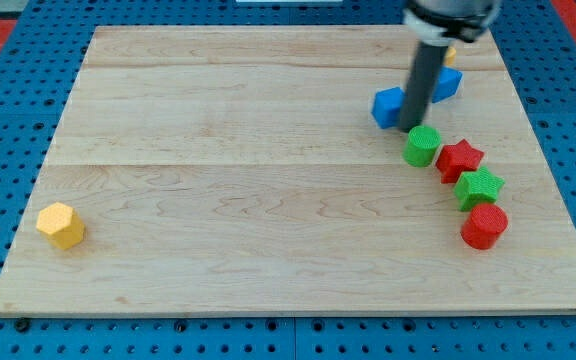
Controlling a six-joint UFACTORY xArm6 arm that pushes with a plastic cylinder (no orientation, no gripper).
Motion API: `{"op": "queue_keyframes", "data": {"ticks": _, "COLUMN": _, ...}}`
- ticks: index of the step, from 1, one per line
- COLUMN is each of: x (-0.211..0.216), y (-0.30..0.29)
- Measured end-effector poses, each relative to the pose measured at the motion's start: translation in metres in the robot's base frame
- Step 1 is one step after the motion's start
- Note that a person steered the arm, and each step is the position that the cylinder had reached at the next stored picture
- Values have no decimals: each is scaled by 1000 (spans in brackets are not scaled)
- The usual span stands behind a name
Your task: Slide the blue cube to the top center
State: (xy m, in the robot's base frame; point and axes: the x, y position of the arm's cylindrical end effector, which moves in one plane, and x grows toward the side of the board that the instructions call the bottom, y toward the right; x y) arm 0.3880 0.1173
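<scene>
Tip [411,128] of my rod, gripper-less, touches the blue cube's [387,106] right side; no writing shows.

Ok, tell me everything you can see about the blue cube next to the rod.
The blue cube is a small, matte, plastic-looking block resting flat on the wooden board, in its upper right part. Its right side is hidden behind the dark rod, and my tip sits at the cube's lower right edge, apparently touching it. A second blue block lies just past the rod to the upper right, and a green cylinder stands close below, apart from the cube.
</scene>
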Motion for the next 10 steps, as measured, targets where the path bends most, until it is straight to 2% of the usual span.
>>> {"op": "queue_keyframes", "data": {"ticks": 1, "x": 13, "y": -50}}
{"op": "queue_keyframes", "data": {"ticks": 2, "x": 53, "y": -96}}
{"op": "queue_keyframes", "data": {"ticks": 5, "x": 35, "y": -75}}
{"op": "queue_keyframes", "data": {"ticks": 6, "x": 12, "y": -20}}
{"op": "queue_keyframes", "data": {"ticks": 7, "x": -41, "y": 39}}
{"op": "queue_keyframes", "data": {"ticks": 8, "x": -37, "y": -3}}
{"op": "queue_keyframes", "data": {"ticks": 10, "x": -142, "y": -36}}
